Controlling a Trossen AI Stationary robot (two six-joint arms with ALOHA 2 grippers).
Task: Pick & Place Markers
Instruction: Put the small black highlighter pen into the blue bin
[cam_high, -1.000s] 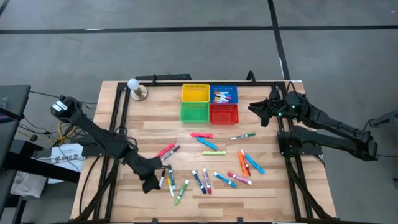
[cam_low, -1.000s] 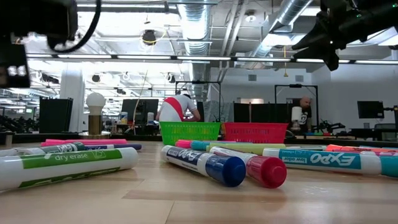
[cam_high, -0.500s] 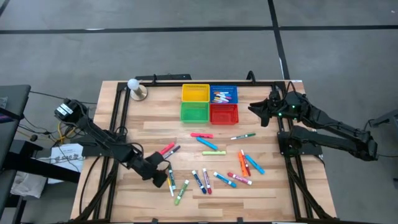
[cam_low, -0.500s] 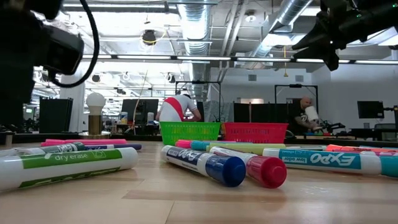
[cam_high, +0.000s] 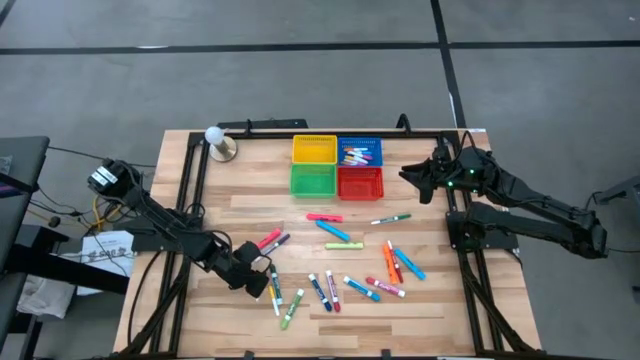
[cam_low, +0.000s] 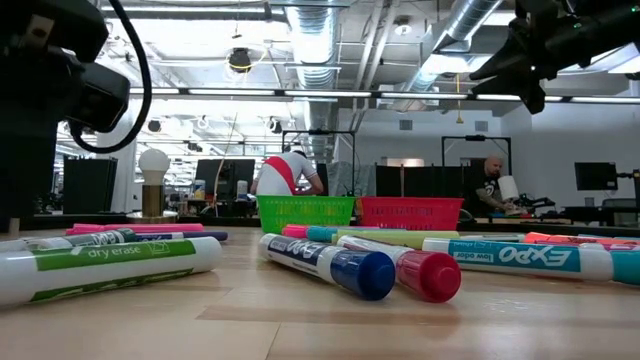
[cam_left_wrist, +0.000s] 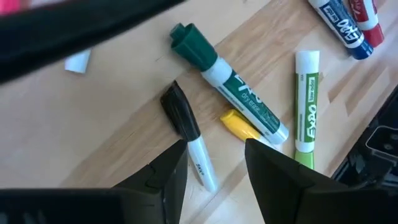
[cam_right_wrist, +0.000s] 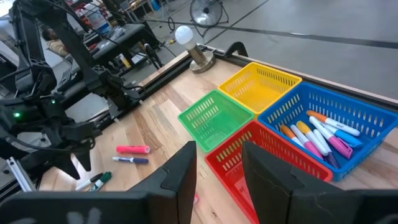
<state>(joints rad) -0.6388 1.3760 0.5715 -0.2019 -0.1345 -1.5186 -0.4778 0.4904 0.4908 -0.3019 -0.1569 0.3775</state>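
Observation:
Many coloured markers lie flat and scattered on the wooden table; several more lie in the blue basket. My left gripper hangs open, tilted down, just above the near-left markers. In its wrist view, my left gripper has a black-capped white marker and a yellow marker lying between its fingers, with a green marker just beyond. My right gripper waits open and raised at the far right, facing the baskets; my right gripper holds nothing.
Yellow, green and red baskets stand with the blue one in a square at the far middle. A white ball on a stand sits at the far left corner. Black frame rails run along both sides. People work in the room behind.
My left gripper has sunk a little toward the near-left markers, shifted slightly toward the table's far side, and rolled about its wrist. Its fingers stay open. The markers have not moved.

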